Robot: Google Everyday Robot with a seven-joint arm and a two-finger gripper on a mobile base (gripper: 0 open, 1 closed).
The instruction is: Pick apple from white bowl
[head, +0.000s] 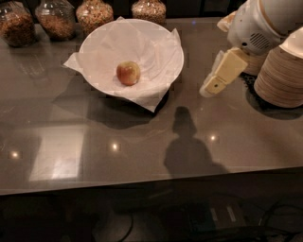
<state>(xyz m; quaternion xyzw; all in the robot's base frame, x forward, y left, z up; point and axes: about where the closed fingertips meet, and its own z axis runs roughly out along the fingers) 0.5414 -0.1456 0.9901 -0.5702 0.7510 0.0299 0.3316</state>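
Note:
The apple (128, 73), yellowish with a red-orange blush, lies near the middle of the white bowl (163, 38), which is lined with crumpled white paper spilling over its rim. The bowl stands at the back centre-left of the dark counter. My gripper (211, 86) hangs above the counter to the right of the bowl, just past its rim, with cream-coloured fingers (222, 73) pointing down and left. It holds nothing and is apart from the apple.
Several glass jars of grains (95, 13) line the counter's back edge behind the bowl. Stacks of small off-white paper bowls (280, 75) stand at the right, close behind the arm. The counter's front edge runs along the bottom.

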